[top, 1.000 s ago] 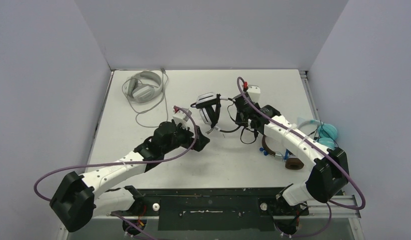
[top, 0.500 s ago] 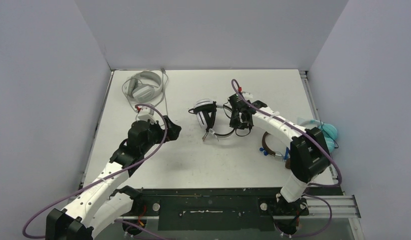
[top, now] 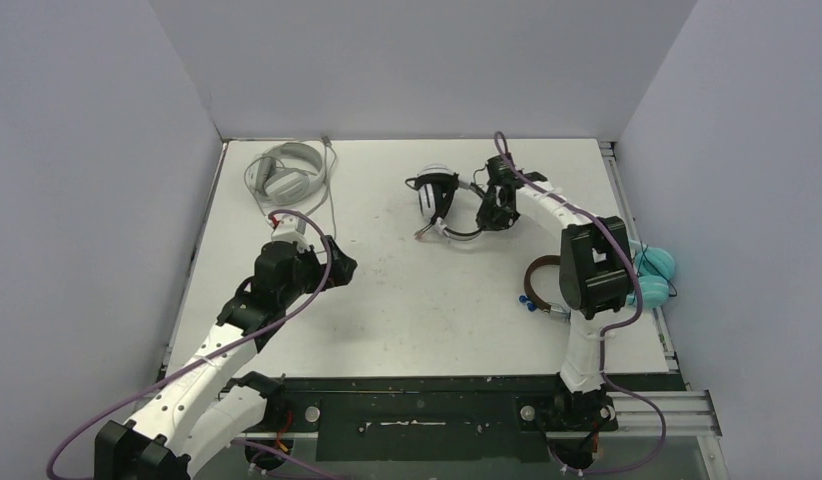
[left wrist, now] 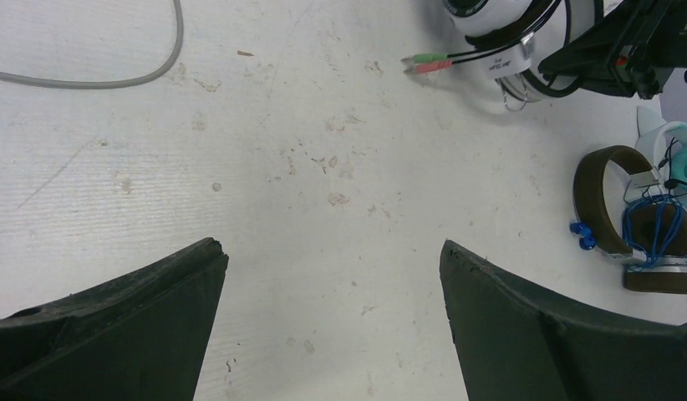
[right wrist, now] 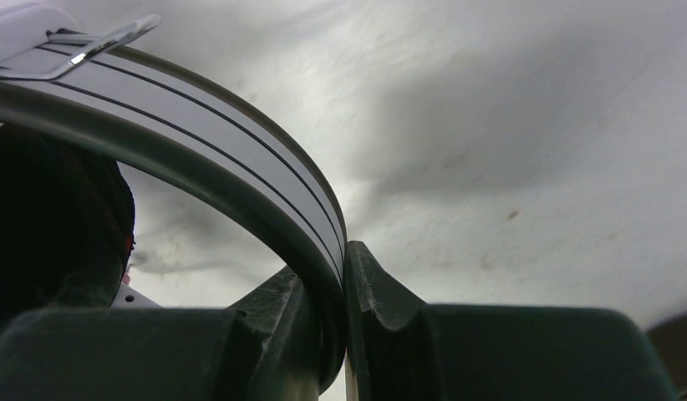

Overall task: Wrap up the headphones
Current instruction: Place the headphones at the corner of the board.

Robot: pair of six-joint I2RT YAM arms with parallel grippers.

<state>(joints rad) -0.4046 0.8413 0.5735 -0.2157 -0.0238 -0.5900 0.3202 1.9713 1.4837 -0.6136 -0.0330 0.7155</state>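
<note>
Toward the far edge of the white worktop (top: pixel 437 310), a bit right of centre, sits the black-and-white headset (top: pixel 434 190). One earcup faces up, and the headband (top: pixel 455 235) curves toward the near side, then round to the right end effector (top: pixel 497 205). Right wrist view: this end effector is clenched on the headband (right wrist: pixel 198 159), w/ the thin striped band pinched btwn both fingers (right wrist: pixel 390 317). Can't tell whether the band is lifted off the surface. The headset's black cable ends in green & pink jack plugs (left wrist: pixel 428 63), which lie on the worktop beside the earcup w/ a white tag next to them.

The left end effector (top: pixel 339 268) hangs over the left half of the worktop, approx mid-depth. It is released: jaws wide apart, nothing btwn them, only scuffed worktop below.

The pale grey headset (top: pixel 285 175) lies flat in the far-left corner, and its grey cable (left wrist: pixel 114 82) trails toward the near side.

At the right edge, approx mid-depth, is the brown headset (top: pixel 539 285), partly hidden by the right arm, w/ a blue cable (left wrist: pixel 649 221) bundled on it. Just beside it, at the very edge, is the light teal headset (top: pixel 655 265).
</note>
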